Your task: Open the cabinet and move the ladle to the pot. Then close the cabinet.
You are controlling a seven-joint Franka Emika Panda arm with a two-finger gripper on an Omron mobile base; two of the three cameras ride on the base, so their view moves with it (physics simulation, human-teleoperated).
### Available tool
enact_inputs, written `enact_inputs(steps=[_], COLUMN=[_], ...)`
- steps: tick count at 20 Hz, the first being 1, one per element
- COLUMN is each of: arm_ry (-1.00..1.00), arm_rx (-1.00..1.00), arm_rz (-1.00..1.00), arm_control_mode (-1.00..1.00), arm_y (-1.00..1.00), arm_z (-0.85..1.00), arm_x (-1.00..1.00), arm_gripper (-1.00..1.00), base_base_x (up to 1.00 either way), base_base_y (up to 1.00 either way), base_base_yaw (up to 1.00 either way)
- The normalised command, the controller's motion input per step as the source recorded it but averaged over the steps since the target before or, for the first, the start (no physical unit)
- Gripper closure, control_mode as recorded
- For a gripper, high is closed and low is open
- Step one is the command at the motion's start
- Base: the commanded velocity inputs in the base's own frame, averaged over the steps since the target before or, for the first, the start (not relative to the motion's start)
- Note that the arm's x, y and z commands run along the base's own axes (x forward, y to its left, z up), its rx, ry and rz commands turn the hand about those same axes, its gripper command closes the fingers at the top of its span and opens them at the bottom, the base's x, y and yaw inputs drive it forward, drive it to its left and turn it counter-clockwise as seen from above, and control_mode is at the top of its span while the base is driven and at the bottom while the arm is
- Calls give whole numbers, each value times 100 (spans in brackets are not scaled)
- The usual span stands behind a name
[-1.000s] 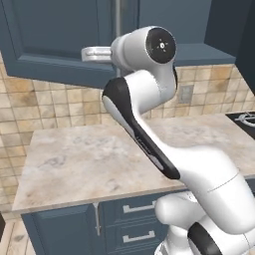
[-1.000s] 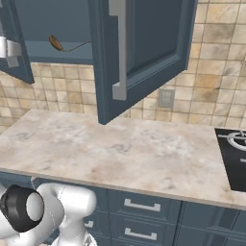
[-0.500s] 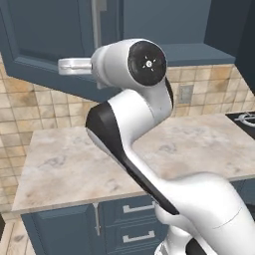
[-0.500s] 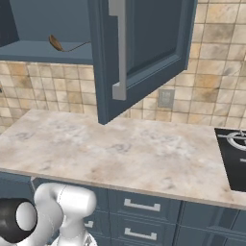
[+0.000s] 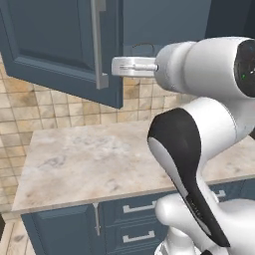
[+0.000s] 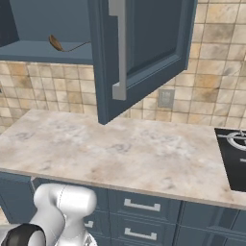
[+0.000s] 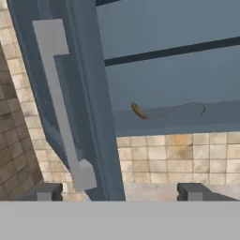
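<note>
- On the cabinet (image 7: 187, 61) shelf the ladle (image 7: 166, 111) is lying flat, handle running sideways across my hand view.
- Above and ahead of my gripper (image 7: 119, 191) it is waiting; fingers are standing released, holding nothing.

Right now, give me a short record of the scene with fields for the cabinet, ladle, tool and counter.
cabinet: both doors swung open, inside shelf showing
ladle: lying on the cabinet shelf, bowl end to the left in the hand view, thin handle curving off to the right
tool: open, empty, facing the open cabinet and apart from the ladle
left door: beside the tool, silver bar handle facing out
counter: marble top, stove corner at the right
</note>
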Motion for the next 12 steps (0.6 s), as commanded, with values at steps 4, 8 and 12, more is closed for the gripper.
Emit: enact_inputs(steps=[4,8,12], arm_ry=[5,5,0], arm_rx=[14,18,16], arm_rz=[0,6,13], arm_control_mode=[-100,-100,-100], arm_y=[-100,-78,-19], arm_z=[0,-1,-17], arm_x=[29,52,78], arm_gripper=[-100,-100,-100], base_base_x=[0,0,0], base_base_y=[0,0,0], base_base_yaw=[0,0,0])
